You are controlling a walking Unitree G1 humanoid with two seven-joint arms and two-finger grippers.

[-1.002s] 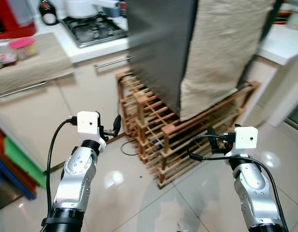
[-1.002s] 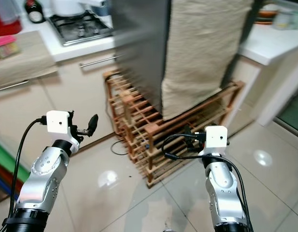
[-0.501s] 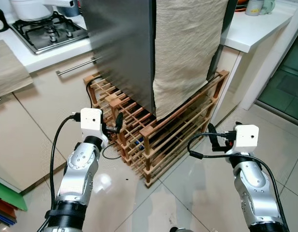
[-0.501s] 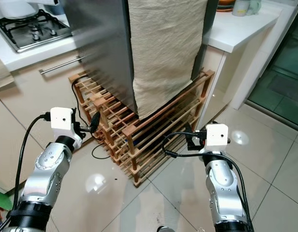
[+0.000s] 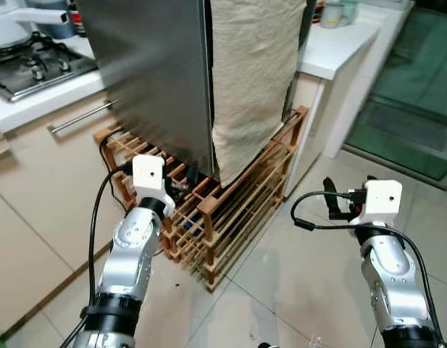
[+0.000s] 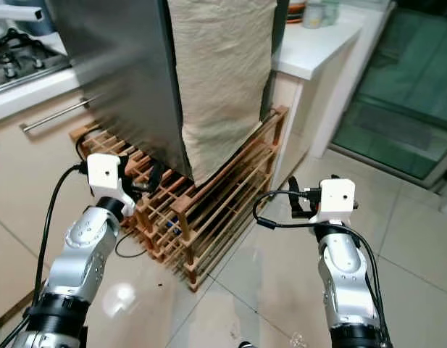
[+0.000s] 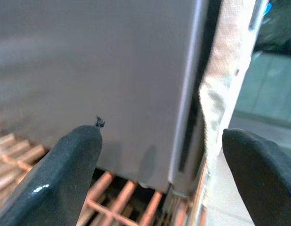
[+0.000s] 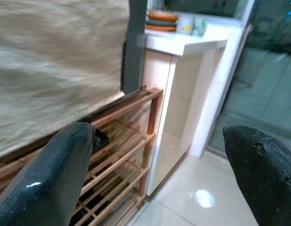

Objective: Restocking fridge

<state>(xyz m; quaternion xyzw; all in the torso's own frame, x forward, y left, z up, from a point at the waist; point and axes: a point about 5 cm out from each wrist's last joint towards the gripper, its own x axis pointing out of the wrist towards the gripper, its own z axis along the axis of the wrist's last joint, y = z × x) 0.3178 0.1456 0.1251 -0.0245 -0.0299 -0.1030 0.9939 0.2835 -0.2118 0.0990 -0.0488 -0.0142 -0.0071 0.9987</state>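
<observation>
The view has swung along the kitchen, so the tall grey steel fridge (image 5: pixel 154 76) draped with a beige cloth (image 5: pixel 251 72) sits closer. The left gripper (image 5: pixel 188 177) now seems nearer the slatted wooden rack (image 5: pixel 230 210).

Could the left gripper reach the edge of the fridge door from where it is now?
Probably yes. The left gripper, fingers open, is just before the fridge, with nothing between. The beige cloth hangs over the fridge's side, and leaves the door front bare.
</observation>
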